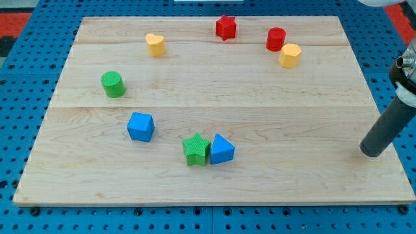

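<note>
Tip: my tip [371, 154], lower end of a straight dark rod, resting on the board near the view's right edge, a little below mid-height; no jaws to open or close, nothing held, nothing touched.
Rod: slanting up and to the view's right from the tip, cut off by the frame edge.
Nearest blocks: blue triangular block [221, 149] at the view's lower middle, well apart to the view's left of the tip; yellow hexagonal block [290, 55] well apart toward the view's top.
Lower cluster: green star block [195, 149] touching the blue triangular block on its left side.
Blue cube [140, 126]: left of the green star, near but apart, slightly higher in the view.
Green cylinder [113, 84]: alone toward the view's left, above the blue cube.
Yellow heart-shaped block [155, 44]: upper left of centre, standing alone.
Red star block [225, 27]: close to the view's top edge of the board, near the middle.
Red cylinder [275, 39]: upper right, just beside the yellow hexagonal block, seemingly touching it.
Surface: pale wooden board [312, 117] lying on a blue perforated table [19, 58].
</note>
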`<state>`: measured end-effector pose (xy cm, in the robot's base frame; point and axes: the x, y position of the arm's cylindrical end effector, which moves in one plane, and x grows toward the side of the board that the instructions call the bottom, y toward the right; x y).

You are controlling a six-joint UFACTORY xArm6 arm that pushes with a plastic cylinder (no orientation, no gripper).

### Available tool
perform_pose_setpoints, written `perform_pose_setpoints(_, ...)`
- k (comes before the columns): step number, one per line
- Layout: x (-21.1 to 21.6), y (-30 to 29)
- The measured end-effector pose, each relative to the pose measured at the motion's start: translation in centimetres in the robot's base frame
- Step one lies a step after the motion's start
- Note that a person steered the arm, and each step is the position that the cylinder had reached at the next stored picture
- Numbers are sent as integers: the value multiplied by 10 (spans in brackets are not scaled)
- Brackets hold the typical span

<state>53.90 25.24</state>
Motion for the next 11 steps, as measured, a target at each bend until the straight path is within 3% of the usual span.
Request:
perform_pose_setpoints(3,0,0)
perform_pose_setpoints(5,-39,-45)
perform_pose_setpoints(6,-49,-97)
perform_pose_setpoints(8,-114,-181)
perform_pose_setpoints(11,-263,-138)
